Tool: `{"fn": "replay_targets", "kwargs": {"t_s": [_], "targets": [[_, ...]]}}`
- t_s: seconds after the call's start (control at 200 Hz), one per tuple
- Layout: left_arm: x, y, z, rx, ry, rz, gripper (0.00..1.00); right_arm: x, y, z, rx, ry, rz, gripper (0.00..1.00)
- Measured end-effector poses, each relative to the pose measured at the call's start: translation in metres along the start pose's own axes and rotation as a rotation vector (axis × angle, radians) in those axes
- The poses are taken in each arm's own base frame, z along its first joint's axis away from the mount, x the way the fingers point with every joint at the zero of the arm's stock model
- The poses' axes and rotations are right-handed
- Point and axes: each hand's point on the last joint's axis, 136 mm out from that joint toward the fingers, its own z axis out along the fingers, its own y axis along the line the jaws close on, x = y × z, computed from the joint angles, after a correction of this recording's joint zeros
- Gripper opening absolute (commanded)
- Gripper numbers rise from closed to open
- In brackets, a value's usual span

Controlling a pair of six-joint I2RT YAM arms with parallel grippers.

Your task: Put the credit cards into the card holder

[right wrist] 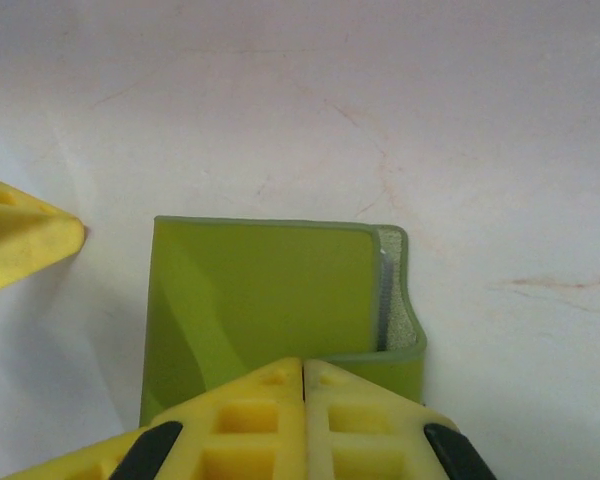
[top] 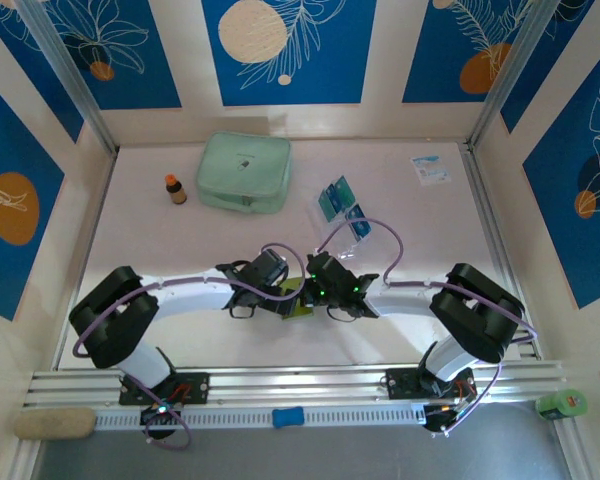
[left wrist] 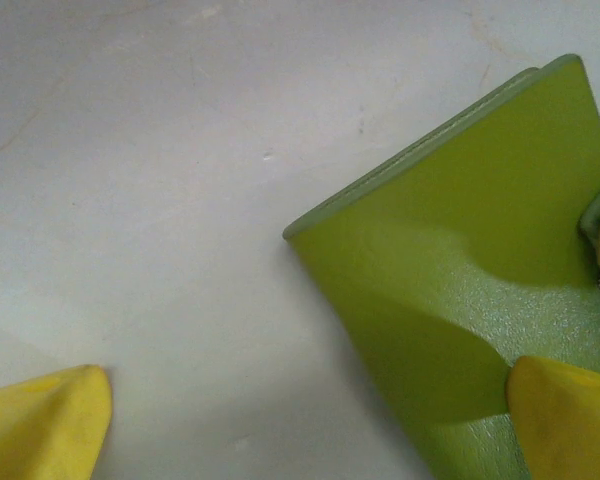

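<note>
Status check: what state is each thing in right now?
Olive-green folding card holder: on table, no card seen inside.
Blue and teal credit cards: heaped on table, outside holder.
Left gripper: jaws open.
Right gripper: jaws shut, at holder's edge.
Mint fabric zip pouch: closed.
Small brown bottle: upright, capped.

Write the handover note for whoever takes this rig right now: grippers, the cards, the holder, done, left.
Left gripper: open, jaws astride an edge of the card holder.
Right gripper: shut, tips at the holder's near edge; pinching or pressing, unclear.
Credit cards: heaped on the table beyond both arms, apart from the holder.
Done: no card loaded that I can see.
Left: fetch the cards and load them all.
</note>
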Motion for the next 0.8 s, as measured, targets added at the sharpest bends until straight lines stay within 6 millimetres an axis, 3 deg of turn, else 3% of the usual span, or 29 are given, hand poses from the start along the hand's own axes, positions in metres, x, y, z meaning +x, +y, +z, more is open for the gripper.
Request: {"fn": "replay_targets", "kwargs": {"t_s": [0.235, 0.515, 0.795], "targets": [[0.001, 0.000, 0.001, 0.008, -0.013, 0.004, 1.00, 0.001, 0.002, -0.005, -0.013, 0.012, -0.004, 0.00], [-0.001, 0.001, 0.002, 0.007, -0.019, -0.022, 1.00, 0.034, 0.013, -0.017, -0.097, 0.180, -0.023, 0.00], [-0.001, 0.001, 0.002, 0.007, -0.020, -0.033, 1.00, 0.036, 0.011, -0.019, -0.110, 0.212, 0.004, 0.00]]}}
